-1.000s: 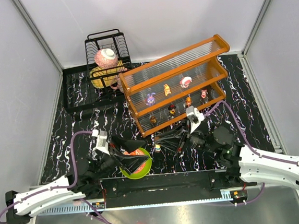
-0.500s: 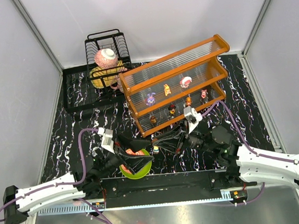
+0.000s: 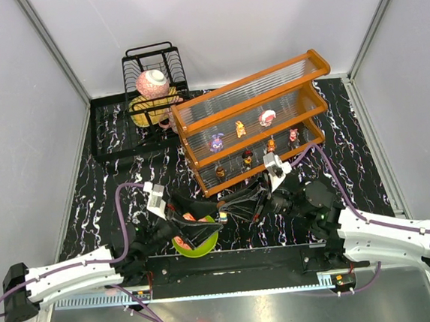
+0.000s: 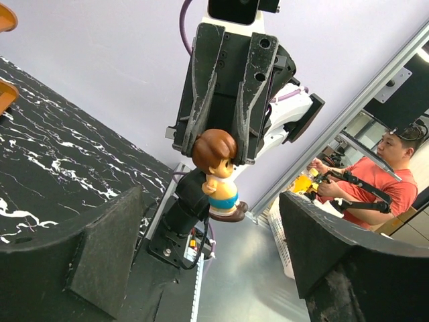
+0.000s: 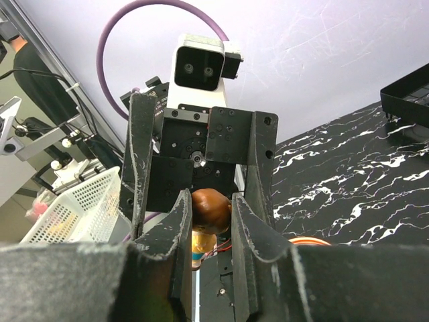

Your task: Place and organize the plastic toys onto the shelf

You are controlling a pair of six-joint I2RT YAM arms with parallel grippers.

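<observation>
A small toy figurine [image 4: 218,174] with brown hair, yellow top and blue shorts hangs in mid-air. My right gripper [image 5: 209,215] is shut on its brown head [image 5: 211,209]. My left gripper [image 4: 214,268] is open, its wide fingers either side of the toy without touching it. In the top view both grippers meet tip to tip over the toy [image 3: 224,217], just in front of the orange-framed shelf [image 3: 251,120]. Several toys stand on the shelf's tiers, among them a purple one [image 3: 216,142], a yellow one [image 3: 240,129] and a pink-and-white one [image 3: 267,117].
A green-rimmed bowl [image 3: 196,242] sits under the left gripper near the table's front edge. A black wire dish rack [image 3: 154,68] with crockery stands at the back left, on a black tray [image 3: 114,132].
My left arm has moved right and forward, bringing its open fingers around the toy. My right gripper has shifted slightly left, still holding the toy.
</observation>
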